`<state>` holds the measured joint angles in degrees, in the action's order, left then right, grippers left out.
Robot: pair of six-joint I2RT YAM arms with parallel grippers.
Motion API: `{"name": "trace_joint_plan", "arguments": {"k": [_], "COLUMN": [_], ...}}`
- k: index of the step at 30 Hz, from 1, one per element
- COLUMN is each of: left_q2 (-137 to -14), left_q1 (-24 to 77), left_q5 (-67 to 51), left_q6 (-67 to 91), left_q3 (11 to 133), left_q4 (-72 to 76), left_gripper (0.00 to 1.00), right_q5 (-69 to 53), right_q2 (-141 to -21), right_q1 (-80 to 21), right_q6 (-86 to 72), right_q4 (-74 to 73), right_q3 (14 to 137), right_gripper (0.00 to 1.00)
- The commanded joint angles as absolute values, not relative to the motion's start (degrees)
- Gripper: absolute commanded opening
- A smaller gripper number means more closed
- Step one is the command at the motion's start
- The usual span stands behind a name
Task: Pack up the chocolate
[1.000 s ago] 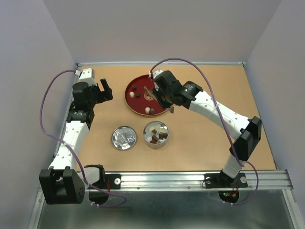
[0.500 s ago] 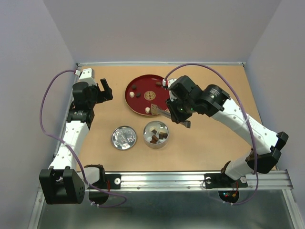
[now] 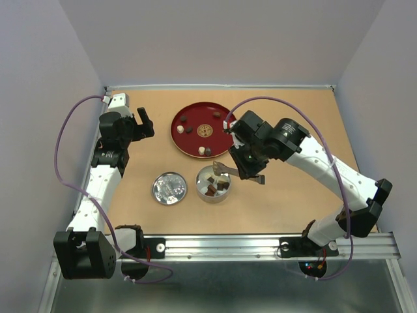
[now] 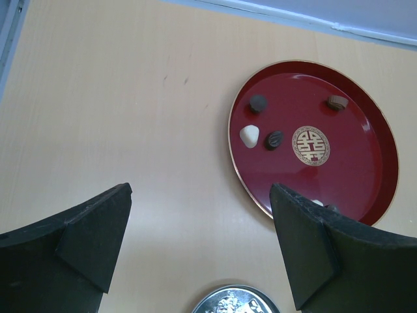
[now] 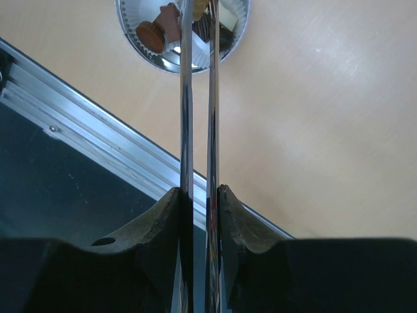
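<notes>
Tan desk [image 3: 300, 117], with grey walls all round. Some chocolate [image 3: 212, 190] already lies in the small round tin [image 3: 198, 186], near the middle of the desk. More brown and white pieces wait on the red plate [image 4: 352, 169], just on the far side of the tin. A shiny lid [image 3: 169, 188] lies just left of the tin.

The long tongs [image 5: 185, 98] reach out over the tin, and their tips hang right above the pieces inside. They run from the tin to the right, back to the right end effector [image 5: 199, 195]. It is pressed together on the tongs and squeezes the two blades almost shut. I cannot tell if a piece sits between the tips.

So the tin's chocolate is to the left of the right end effector, at the far end of the tongs and just under them. The plate pieces are left and farther away. I think the next job is to let go over the tin, or to swing back to the plate.

The left end effector [image 4: 201, 195] is spread wide and holds nothing. It waits well to the left of the plate, so the right arm is the nearer one.
</notes>
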<state>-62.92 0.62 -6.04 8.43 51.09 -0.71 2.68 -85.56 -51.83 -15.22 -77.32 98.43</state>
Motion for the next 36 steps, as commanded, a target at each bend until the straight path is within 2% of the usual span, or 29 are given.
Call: {"name": "trace_joint_plan", "arguments": {"k": [1,9,19,29,36], "left_q2": [-62.8,-62.7,-62.6,-62.8,-62.8], "left_q1": [0.4,0.4,0.4,0.4,0.4], "left_q5": [-6.7,-6.8,-6.9,-6.9,-6.9], "left_q6": [8.3,8.3,8.3,8.3,8.4], "left_q3": [52.1,52.0,51.9,51.9,52.0], "left_q4": [1.0,1.0,1.0,1.0,1.0], "left_gripper": [0.99,0.99,0.99,0.99,0.99], "right_q5": [1.0,1.8,3.5,4.8,9.1], "right_q2": [-84.0,-84.1,-84.8,-85.3,-87.4], "right_q1": [-52.4,-52.4,-52.4,-52.4,-52.4], "right_q6": [-16.0,-16.9,-17.1,-16.9,-15.7], "right_q4": [-78.5,-78.7,-78.6,-78.4,-78.2], "right_q3": [97.5,96.2,96.7,97.6,103.8], "right_gripper": [0.26,0.30,0.40,0.40,0.38]}}
